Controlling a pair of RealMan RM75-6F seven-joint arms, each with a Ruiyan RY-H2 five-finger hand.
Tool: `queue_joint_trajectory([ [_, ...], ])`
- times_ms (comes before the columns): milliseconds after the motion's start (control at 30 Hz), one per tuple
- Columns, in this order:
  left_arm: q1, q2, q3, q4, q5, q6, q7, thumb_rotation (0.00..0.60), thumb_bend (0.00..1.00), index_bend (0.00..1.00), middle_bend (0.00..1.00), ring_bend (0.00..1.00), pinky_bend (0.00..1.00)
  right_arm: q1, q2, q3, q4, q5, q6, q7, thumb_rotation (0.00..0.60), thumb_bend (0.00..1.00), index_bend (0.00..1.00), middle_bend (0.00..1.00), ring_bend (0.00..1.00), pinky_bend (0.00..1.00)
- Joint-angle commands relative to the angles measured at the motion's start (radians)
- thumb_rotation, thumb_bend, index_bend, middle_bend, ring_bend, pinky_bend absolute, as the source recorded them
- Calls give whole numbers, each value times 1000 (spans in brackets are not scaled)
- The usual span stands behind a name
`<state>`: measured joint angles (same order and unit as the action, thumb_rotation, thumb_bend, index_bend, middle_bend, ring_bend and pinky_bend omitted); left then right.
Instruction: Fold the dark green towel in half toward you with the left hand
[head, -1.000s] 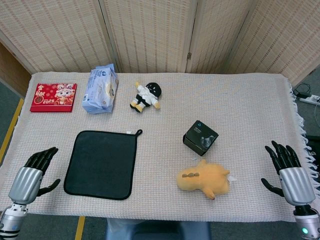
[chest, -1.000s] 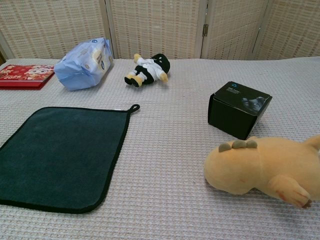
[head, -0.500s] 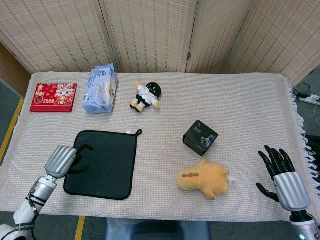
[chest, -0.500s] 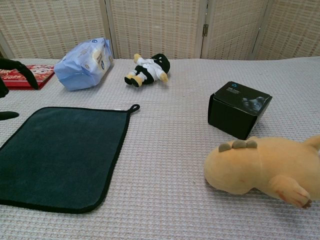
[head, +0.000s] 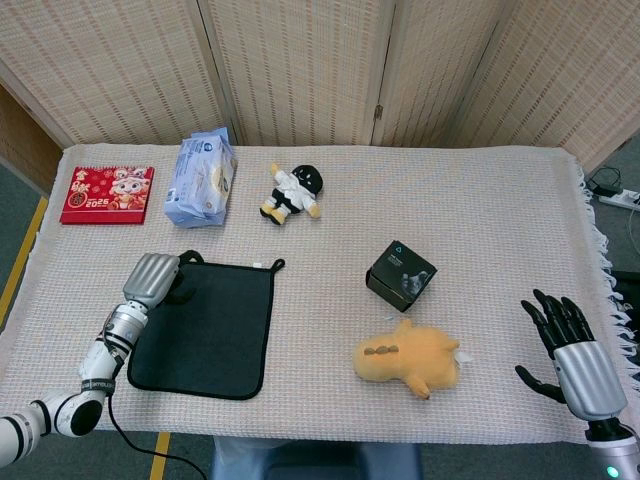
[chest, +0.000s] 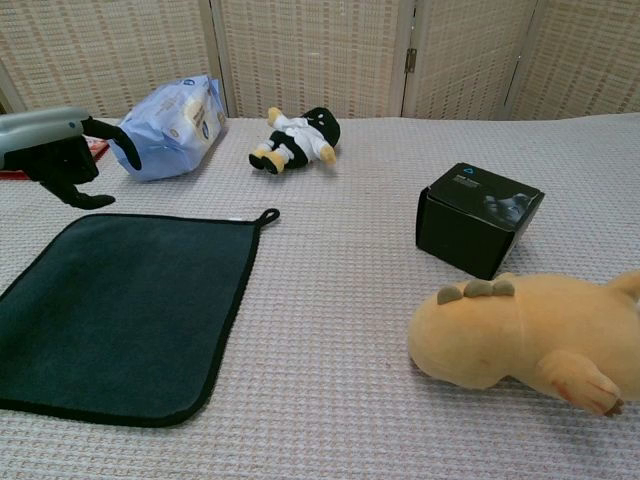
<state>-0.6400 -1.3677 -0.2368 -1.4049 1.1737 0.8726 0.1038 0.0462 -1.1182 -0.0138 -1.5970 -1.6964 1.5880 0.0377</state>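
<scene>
The dark green towel (head: 205, 325) lies flat and unfolded on the front left of the table, its hanging loop at the far right corner; in the chest view the towel (chest: 120, 310) fills the lower left. My left hand (head: 152, 278) hovers at the towel's far left corner with fingers bent downward and thumb apart, holding nothing. In the chest view the left hand (chest: 60, 150) is just above and behind the towel's far edge, not touching it. My right hand (head: 570, 345) stays by the table's front right edge, fingers spread and empty.
Behind the towel sit a blue tissue pack (head: 200, 180) and a red calendar (head: 107, 194). A small black-and-white doll (head: 293, 192) lies at the back centre. To the right of the towel are a black box (head: 400, 274) and a yellow plush toy (head: 410, 357).
My left hand has travelled from the table's front left edge forward and rightward to the towel's far left corner. The right hand shifted slightly. The towel has not moved.
</scene>
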Motion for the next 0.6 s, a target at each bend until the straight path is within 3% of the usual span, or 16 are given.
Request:
queue_joint_trajectory([
  [33,-45,-38,-29,64,-84,-57,12,600,395,396,1000,1000,1000,3,2,4,2,11,-9,7,600,269,0,0,0,0],
  [233,-92,-118,-36,208,-132,-67,34,600,397,388,1000,1000,1000,11,-2,5,4,21,-30,12,600,269,0,0,0,0],
  [333,-109,-150,-40,264,-163,-122,-6,600,398,387,1000,1000,1000,11,-2,7,4,24,-29,14,600,269,0,0,0,0],
  [600,-142,-213,-27,355,-157,-164,-40,600,398,390,1000,1000,1000,5,1,10,8,34,-23,24,600,269,0,0,0,0],
])
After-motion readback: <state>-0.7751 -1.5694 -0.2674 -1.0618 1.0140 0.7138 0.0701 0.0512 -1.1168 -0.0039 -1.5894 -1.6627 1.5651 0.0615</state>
